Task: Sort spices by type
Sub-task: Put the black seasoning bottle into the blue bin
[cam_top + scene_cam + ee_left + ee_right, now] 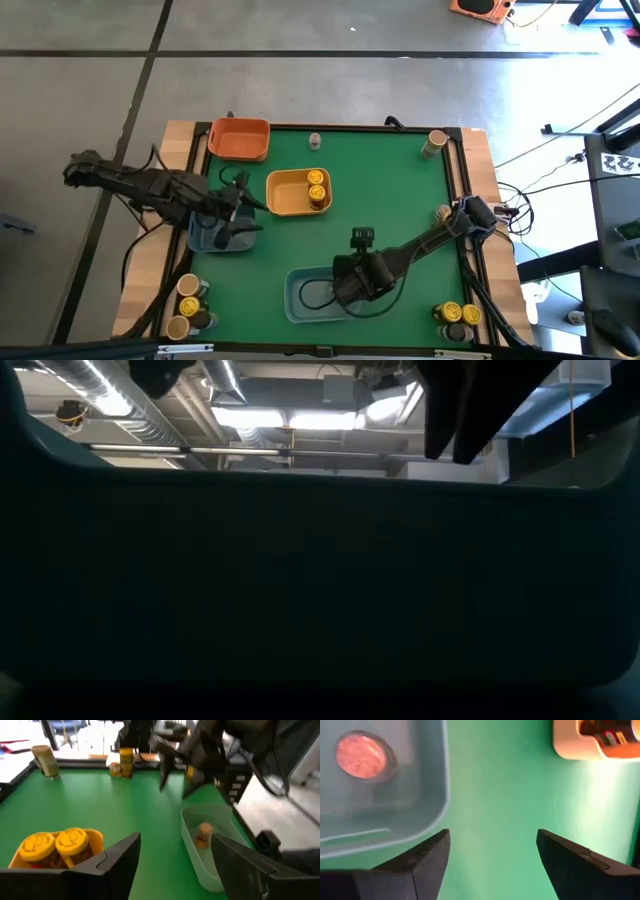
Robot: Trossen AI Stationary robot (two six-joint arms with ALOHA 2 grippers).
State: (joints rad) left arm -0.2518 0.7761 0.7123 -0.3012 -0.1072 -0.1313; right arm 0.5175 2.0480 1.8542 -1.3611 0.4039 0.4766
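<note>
Hovering with empty, spread fingers, the right gripper [492, 865] is hanging beside the pale blue rectangular plastic tray [427, 795], where one small tan-lidded jar [361, 756] is sitting off to one side of its fingers. Beyond the left gripper [172, 865], also spread wide and holding nothing, two yellow-lidded cylindrical jars [55, 845] are resting in the yellow rectangular tray [285, 195]. Sorting is looking partly done: jars are waiting at the green table's [390, 190] corners [457, 318].
</note>
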